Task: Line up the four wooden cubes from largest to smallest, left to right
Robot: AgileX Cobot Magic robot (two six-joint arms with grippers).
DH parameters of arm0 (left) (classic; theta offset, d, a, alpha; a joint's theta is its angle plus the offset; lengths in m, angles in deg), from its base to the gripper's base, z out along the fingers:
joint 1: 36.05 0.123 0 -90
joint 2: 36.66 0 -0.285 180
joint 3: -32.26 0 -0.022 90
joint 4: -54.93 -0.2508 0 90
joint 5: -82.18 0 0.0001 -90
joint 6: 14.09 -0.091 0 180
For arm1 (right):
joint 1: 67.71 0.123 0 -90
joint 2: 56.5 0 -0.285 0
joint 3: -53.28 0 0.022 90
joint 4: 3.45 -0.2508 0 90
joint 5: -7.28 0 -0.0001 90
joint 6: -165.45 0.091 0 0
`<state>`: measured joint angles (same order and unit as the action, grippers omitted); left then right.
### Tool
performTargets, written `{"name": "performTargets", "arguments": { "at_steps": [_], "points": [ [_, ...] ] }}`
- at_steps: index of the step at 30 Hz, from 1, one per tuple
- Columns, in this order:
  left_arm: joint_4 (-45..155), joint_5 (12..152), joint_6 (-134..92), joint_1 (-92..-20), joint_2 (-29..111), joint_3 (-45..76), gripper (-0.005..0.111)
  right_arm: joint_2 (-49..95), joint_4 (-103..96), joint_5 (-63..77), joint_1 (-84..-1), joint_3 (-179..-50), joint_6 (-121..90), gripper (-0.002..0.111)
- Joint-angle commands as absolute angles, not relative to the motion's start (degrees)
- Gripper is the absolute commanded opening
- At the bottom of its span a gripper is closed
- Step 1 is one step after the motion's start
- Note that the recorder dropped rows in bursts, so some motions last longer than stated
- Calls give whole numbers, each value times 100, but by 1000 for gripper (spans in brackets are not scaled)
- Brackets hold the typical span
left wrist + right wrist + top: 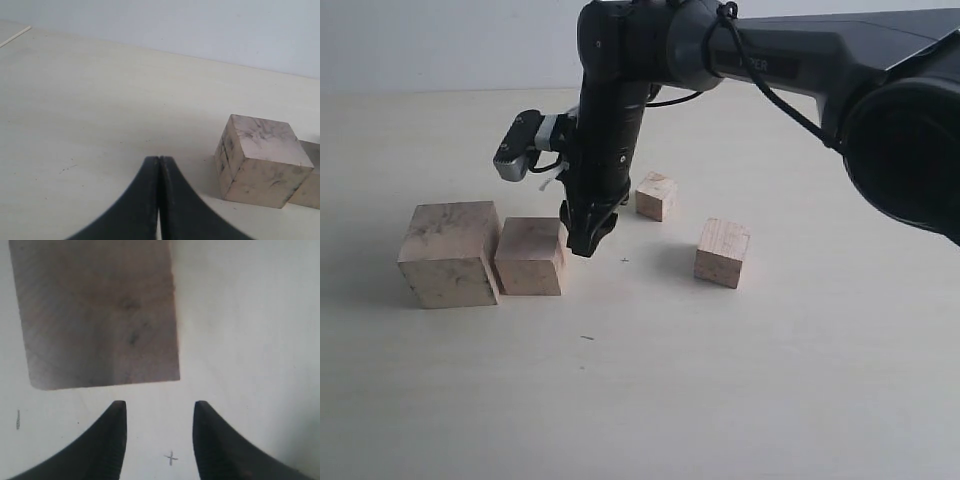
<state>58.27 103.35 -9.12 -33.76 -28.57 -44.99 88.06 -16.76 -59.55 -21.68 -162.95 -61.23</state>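
One piece of lettering for you: raised letters (757,65) on the right arm's forearm link (820,45), exterior view. You can read "PER". The black cable (790,105) runs across that spot and the start of the word is lost, so you can't take it whole. It's dark on dark, low contrast.

The rest is thin dark pen signs on the table (770,380):
- a small cross mark (624,260), also seen up close in the right wrist view (171,458), where it looks like a plus or an x
- a short dash (587,338) nearer the exterior camera
- a short stroke (18,419) in the right wrist view; can't tell you if it's that same dash
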Motion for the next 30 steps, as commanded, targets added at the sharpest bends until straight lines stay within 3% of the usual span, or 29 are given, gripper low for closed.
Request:
{"name": "performTargets", "arguments": {
  "at_steps": [1,30],
  "points": [
    [5864,10306,-917,-3394,-2887,-4496,0,8822,-1885,-5741,-2166,-16292,-6100,41],
    [5864,10306,-917,-3394,-2887,-4496,0,8810,-2121,-5595,-2166,-16303,-6100,41]
  ]
}}
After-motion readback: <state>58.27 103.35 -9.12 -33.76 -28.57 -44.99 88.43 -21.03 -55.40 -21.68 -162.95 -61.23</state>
